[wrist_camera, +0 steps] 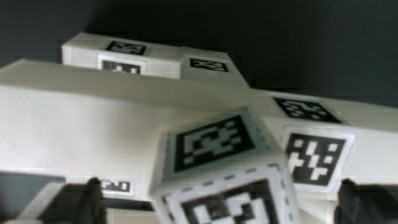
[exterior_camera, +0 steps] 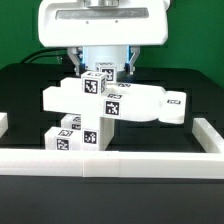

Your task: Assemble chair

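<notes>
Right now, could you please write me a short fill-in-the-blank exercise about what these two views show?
1. The chair parts are ____ in colour.
2. Each part bears square black-and-white ____.
3. The gripper hangs ____ the stacked parts.
4. A low white border rail runs along the ____ table.

Missing words: white; tags; above; black

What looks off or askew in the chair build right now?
Nothing looks broken or spilled. The chair is partly built: a flat slab sits level, with legs below and a tagged block on top. The block appears turned at an angle in the wrist view, which may be only perspective. The gripper hangs open with its fingers on either side of it, holding nothing.
</notes>
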### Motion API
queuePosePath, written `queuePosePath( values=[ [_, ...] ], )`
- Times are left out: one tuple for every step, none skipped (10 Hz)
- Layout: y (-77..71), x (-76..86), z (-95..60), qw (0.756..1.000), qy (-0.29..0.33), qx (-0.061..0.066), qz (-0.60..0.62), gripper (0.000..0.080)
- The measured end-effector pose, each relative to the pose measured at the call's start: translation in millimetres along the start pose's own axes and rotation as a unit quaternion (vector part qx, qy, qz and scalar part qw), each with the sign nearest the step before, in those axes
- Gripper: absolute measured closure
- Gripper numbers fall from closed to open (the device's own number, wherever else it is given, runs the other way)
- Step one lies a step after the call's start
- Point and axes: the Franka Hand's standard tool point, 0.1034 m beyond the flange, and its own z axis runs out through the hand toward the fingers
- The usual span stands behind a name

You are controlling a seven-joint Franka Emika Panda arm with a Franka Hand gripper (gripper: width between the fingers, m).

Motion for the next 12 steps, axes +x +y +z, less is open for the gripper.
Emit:
queuePosePath(
  values=[
    [0.1,-0.1,0.2,1.000,0.000,0.000,-0.015,0.0150],
    [0.2,-0.3,0.5,1.000,0.000,0.000,-0.014,0.0177],
    [0.2,-0.3,0.6,1.000,-0.001,0.000,-0.014,0.0177],
    [0.2,-0.3,0.6,1.000,-0.001,0.000,-0.014,0.0360],
    [0.1,-0.3,0.7,1.000,-0.001,0.000,-0.007,0.0517],
    [0.2,-0.3,0.7,1.000,0.000,0.000,0.000,0.0517],
    [0.2,-0.3,0.7,1.000,0.000,0.000,0.009,0.0515],
    [0.2,-0.3,0.7,0.999,0.000,0.000,0.048,0.0515],
    [0.2,-0.2,0.6,0.998,0.000,0.000,0.070,0.0515],
    [0.1,-0.2,0.6,0.994,0.000,0.001,0.113,0.0515],
    [0.0,-0.2,0.7,0.988,0.000,0.001,0.152,0.0515],
    [0.0,-0.2,0.7,0.982,0.000,0.001,0.187,0.0515]
  ],
)
